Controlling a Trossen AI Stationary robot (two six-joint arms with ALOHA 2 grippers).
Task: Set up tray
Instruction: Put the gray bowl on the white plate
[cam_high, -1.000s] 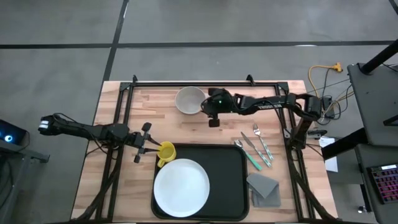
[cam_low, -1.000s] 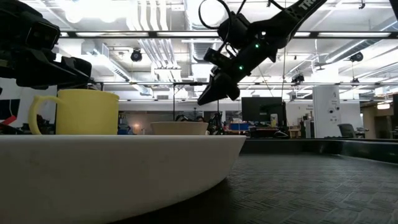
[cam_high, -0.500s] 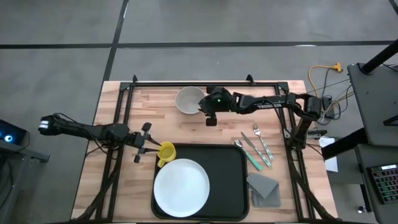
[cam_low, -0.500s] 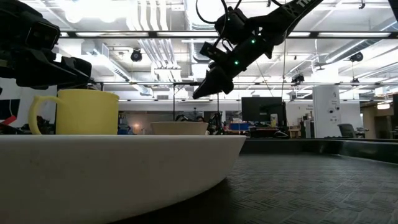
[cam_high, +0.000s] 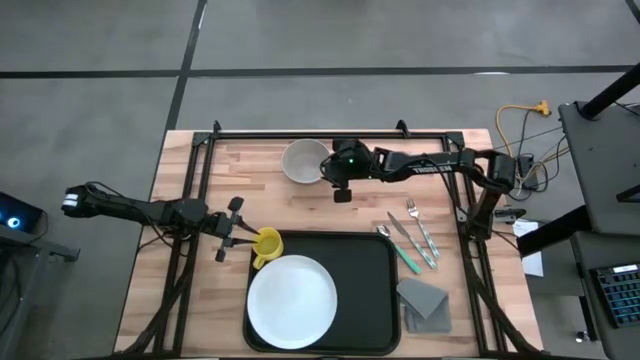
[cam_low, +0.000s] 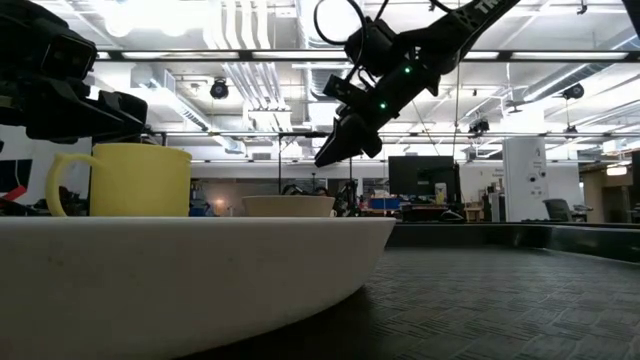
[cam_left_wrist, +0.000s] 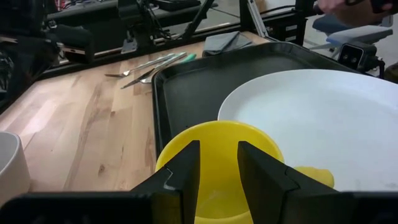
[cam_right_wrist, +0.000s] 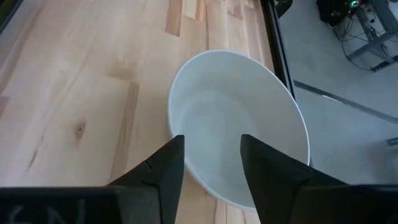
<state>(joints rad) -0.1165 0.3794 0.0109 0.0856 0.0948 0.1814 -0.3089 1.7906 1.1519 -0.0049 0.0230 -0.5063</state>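
Note:
The black tray (cam_high: 370, 270) lies at the table's near middle with a white plate (cam_high: 292, 302) on its left half. A yellow mug (cam_high: 266, 246) stands upright at the tray's far left corner. My left gripper (cam_high: 243, 236) is open just left of the mug; in the left wrist view its fingers (cam_left_wrist: 189, 168) stand apart over the mug's near rim (cam_left_wrist: 217, 127). A white bowl (cam_high: 303, 160) rests on the wood at the far middle. My right gripper (cam_high: 338, 188) is open and empty above the bowl's right side (cam_right_wrist: 236, 130), clear of it in the low view (cam_low: 332, 155). My left gripper comes level from the table's left at the mug's rim. I cannot tell whether its fingertips touch the mug. The mug stands upright at the tray's corner.
A knife, a fork and a green-handled piece (cam_high: 410, 238) lie on the wood right of the tray's far corner. A folded grey napkin (cam_high: 425, 300) lies right of the tray. Bare wood is free left of the tray and between the bowl and the tray.
My right gripper has barely moved, staying open and above the bowl.

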